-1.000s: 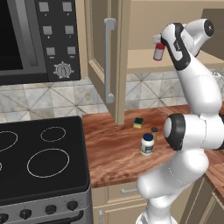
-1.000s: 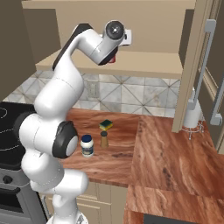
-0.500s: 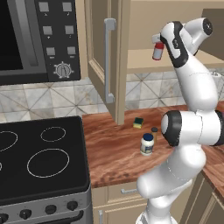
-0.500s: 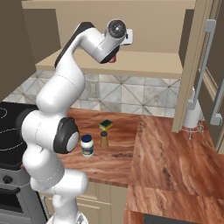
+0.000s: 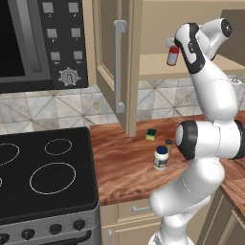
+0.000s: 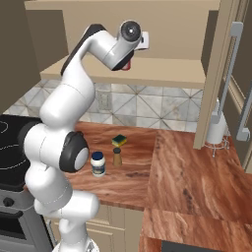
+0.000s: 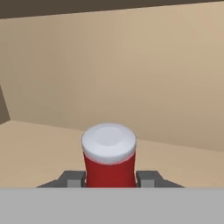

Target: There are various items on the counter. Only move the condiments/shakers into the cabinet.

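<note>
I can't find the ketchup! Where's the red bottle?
The red bottle is up high in the gripper, on the cabinet shelf, beside the open door.

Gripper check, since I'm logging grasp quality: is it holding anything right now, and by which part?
Yes. The gripper is shut on the red squeeze bottle, its fingers clamping the red body on either side just below the white cap.

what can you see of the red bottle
The red bottle is a small squeeze bottle with a glossy red body and a round white cap, plastic by its look. It is held between the two fingers of the gripper, which press on its sides. In the left base view it stands in the open cabinet, on the shelf, cap up and slightly tilted.
</note>
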